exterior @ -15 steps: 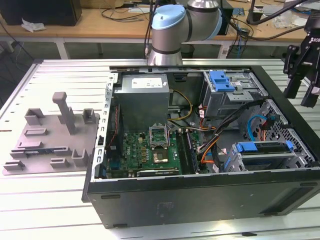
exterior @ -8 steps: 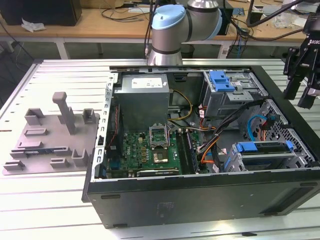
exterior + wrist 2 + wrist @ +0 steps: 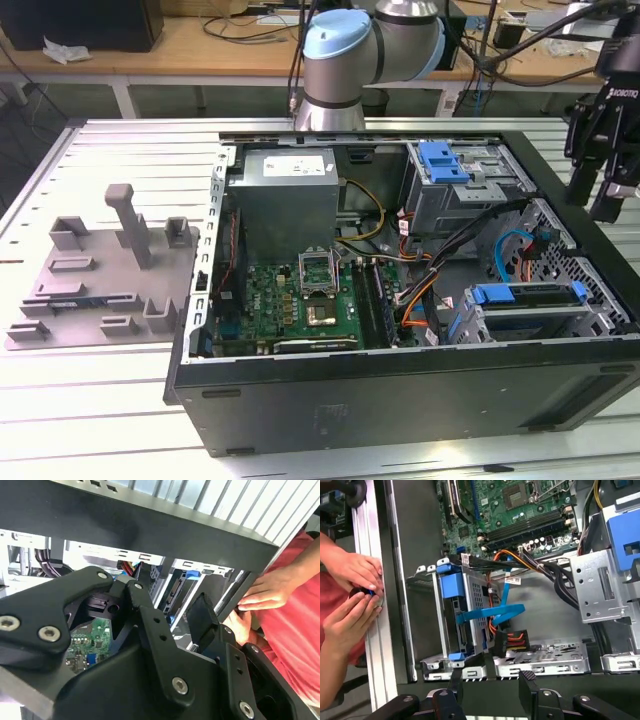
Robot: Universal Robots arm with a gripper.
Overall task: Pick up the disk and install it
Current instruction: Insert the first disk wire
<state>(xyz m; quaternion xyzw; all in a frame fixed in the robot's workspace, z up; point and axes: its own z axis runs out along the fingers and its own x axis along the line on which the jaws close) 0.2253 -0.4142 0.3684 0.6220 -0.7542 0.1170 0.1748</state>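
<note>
The disk point(image 3: 527, 295) lies in the drive cage point(image 3: 560, 325) at the case's corner on the exterior view's right, its blue carrier running along its top. In the first wrist view the disk point(image 3: 452, 611) shows edge-on, slotted into that cage with blue and orange cables beside it. My gripper point(image 3: 598, 195) hangs above the case's rim on the exterior view's right, apart from the disk. It is open, with nothing between its black fingertips point(image 3: 455, 679). One finger pad point(image 3: 202, 619) stands out in front of the case wall.
The open computer case point(image 3: 400, 400) lies on a slatted metal table point(image 3: 110, 410). A lone blue bracket point(image 3: 443, 160) tops the rear cage. A person's hands point(image 3: 351, 592) rest on the table rail beside the case. A grey fixture point(image 3: 100, 275) stands at the exterior view's left.
</note>
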